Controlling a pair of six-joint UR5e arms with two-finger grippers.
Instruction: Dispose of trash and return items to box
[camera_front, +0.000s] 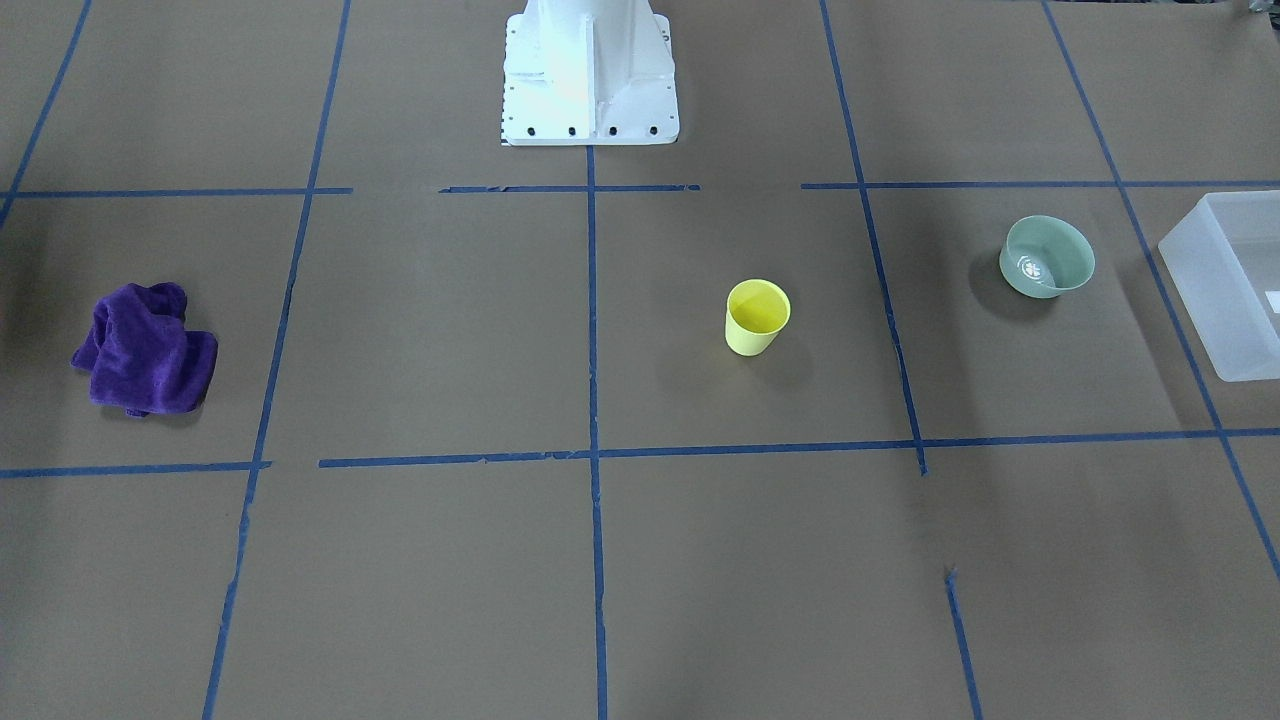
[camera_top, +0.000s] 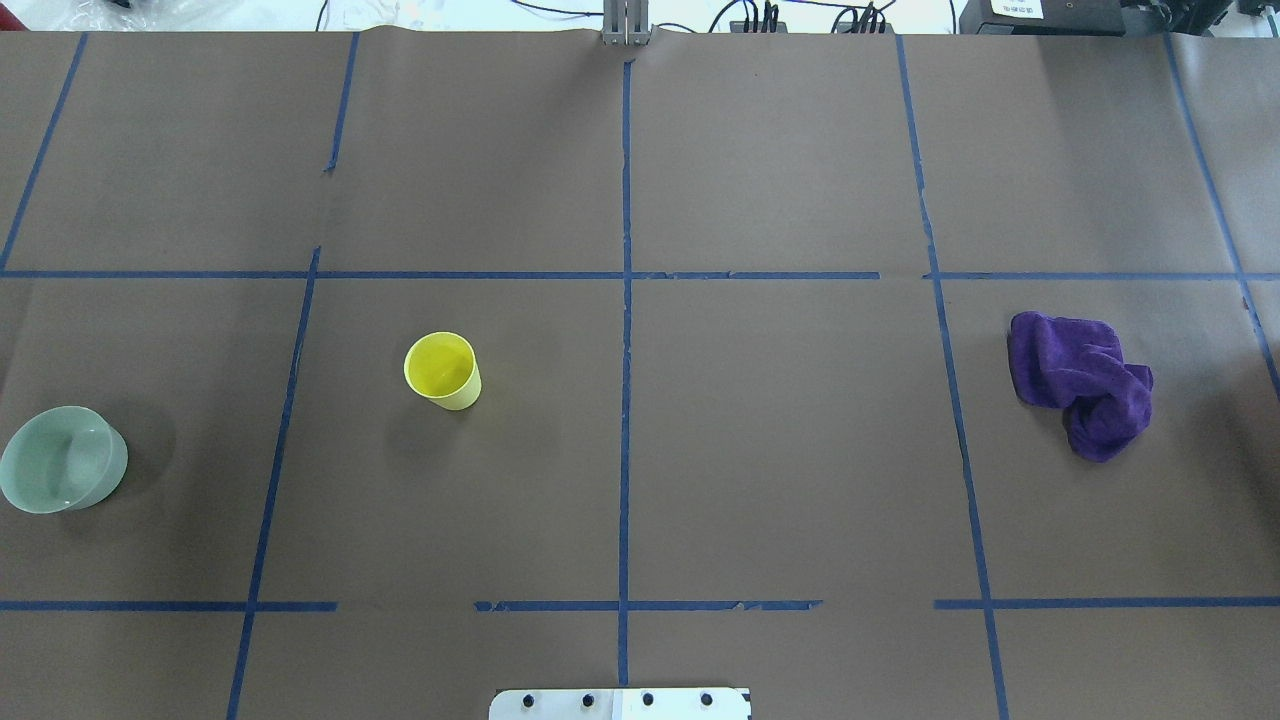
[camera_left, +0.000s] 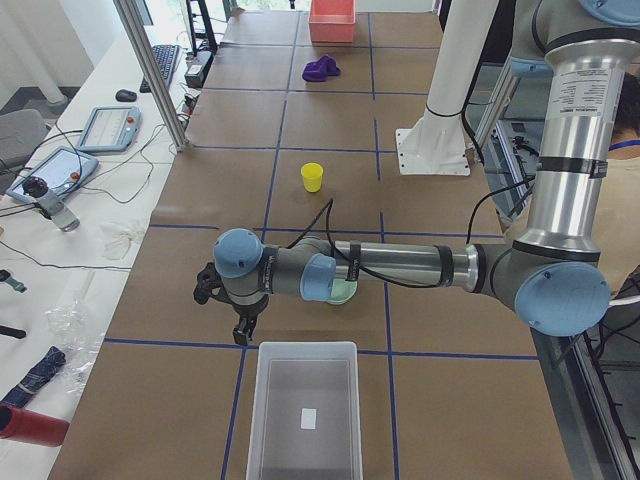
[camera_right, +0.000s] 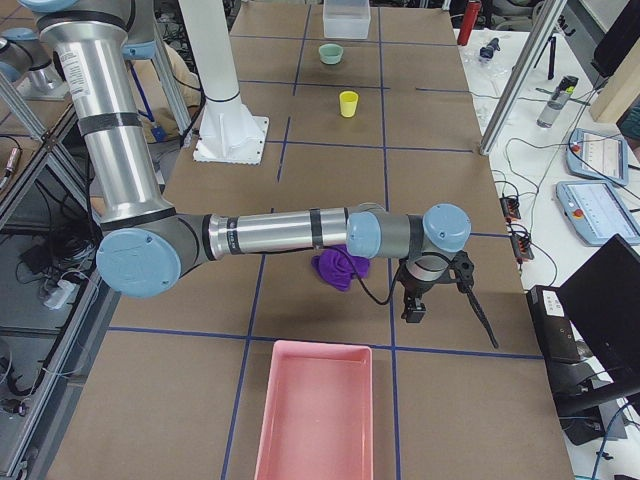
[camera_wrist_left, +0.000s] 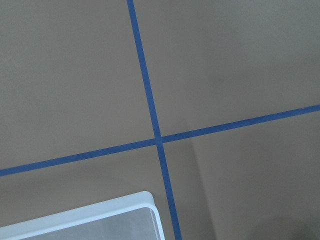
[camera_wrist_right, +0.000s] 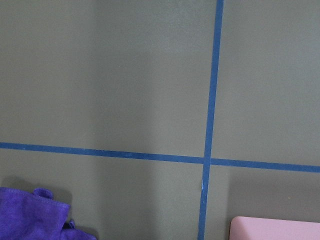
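Under the cup (camera_top: 443, 370), blue-taped brown table (camera_top: 800, 450)

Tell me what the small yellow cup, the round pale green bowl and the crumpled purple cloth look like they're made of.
Small yellow cup: probably thin plastic, with a smooth, evenly coloured, slightly shiny wall.
Round pale green bowl: likely glossy plastic, possibly glazed ware; bright glints show inside.
Crumpled purple cloth: soft, fuzzy fabric, perhaps microfibre; it is matte and lies in limp folds.

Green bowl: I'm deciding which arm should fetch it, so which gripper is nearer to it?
Left. The left gripper hangs close to the green bowl, near the box; the right gripper is at the table's opposite end, by the purple cloth.
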